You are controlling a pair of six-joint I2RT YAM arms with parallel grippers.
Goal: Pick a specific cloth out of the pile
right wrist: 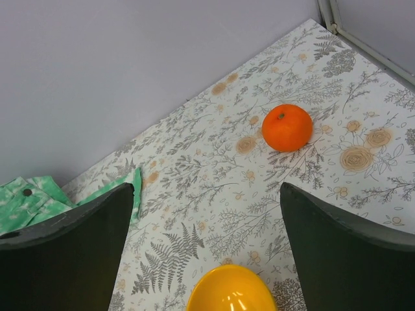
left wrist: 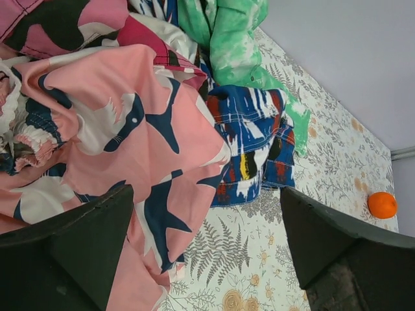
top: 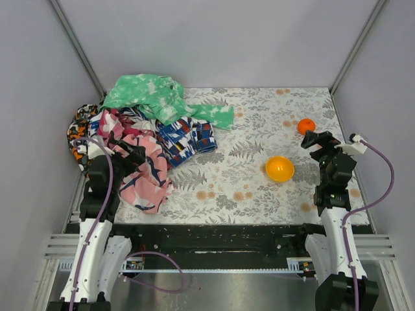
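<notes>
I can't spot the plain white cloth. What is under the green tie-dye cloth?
The green tie-dye cloth drapes over the blue-red-white print cloth and the pink floral cloth. No plain white cloth shows; anything deeper in the pile is covered.

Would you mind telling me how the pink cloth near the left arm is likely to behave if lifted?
The pink cloth lies in soft folds, so it will probably droop limply. Its edge rests on the blue print cloth, so lifting it might disturb that too.
</notes>
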